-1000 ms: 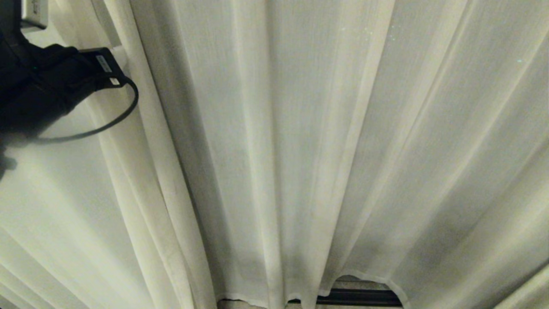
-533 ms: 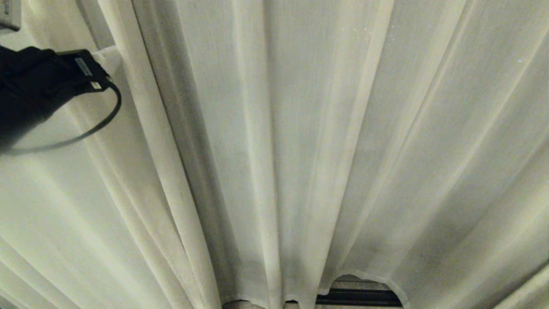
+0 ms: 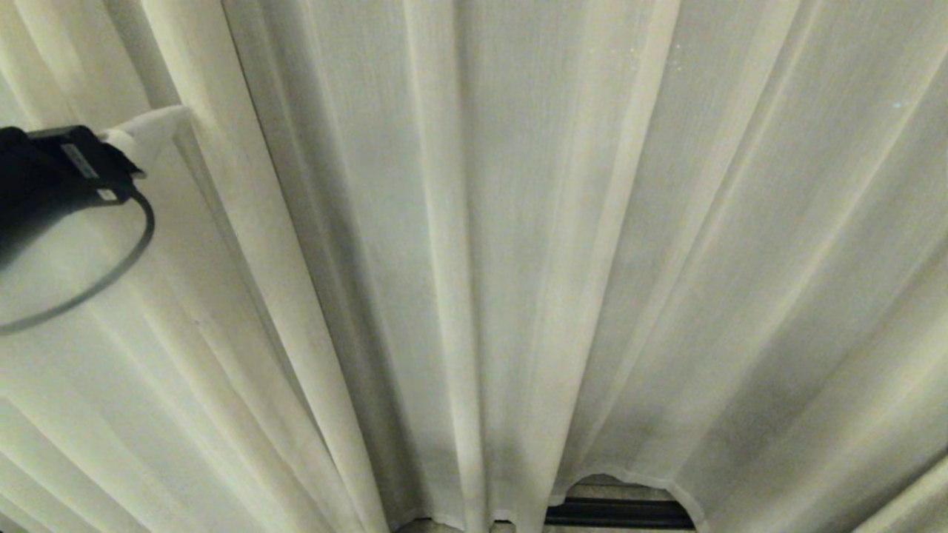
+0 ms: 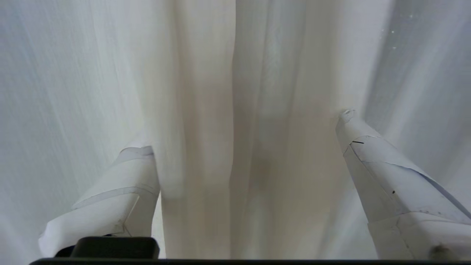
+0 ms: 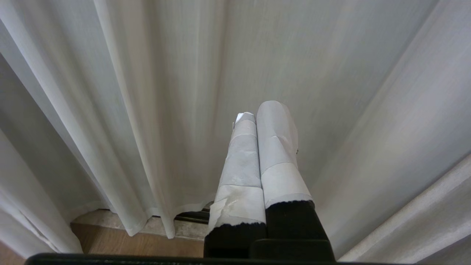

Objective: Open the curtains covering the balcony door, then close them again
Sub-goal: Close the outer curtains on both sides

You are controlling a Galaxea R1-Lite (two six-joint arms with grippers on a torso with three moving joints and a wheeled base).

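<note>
Logging stock at this moment, as I read it from my remote station.

Curtains [image 3: 518,259]: cream pleated panels, hanging floor-length across nearly all I see; drawn shut, pleats running vertically.
Door: almost wholly hidden behind the fabric; only a dark strip of track [image 3: 618,511] peeks under the hem in the head view.
Left tool [image 4: 244,147]: spread wide, gripping nothing; white-wrapped fingers [image 4: 125,184] stand either side of a central pleat, the fabric between them not pinched.
Left arm [image 3: 44,178]: at the left edge of the head view, level with the upper part of the panel.
Right tool [image 5: 263,147]: fingers pressed together, empty; hanging low near the hem, wooden floor [image 5: 121,244] below it, apart from the cloth.
Key relation: the pleat lies straight ahead of the left tool, its long axis vertical and running through the gap between the fingers; the left arm is far the nearer.
Judgement: with the panels together, the closing step looks done or nearly so; whether the left tool is about to grip or is clear, I cannot tell.
</note>
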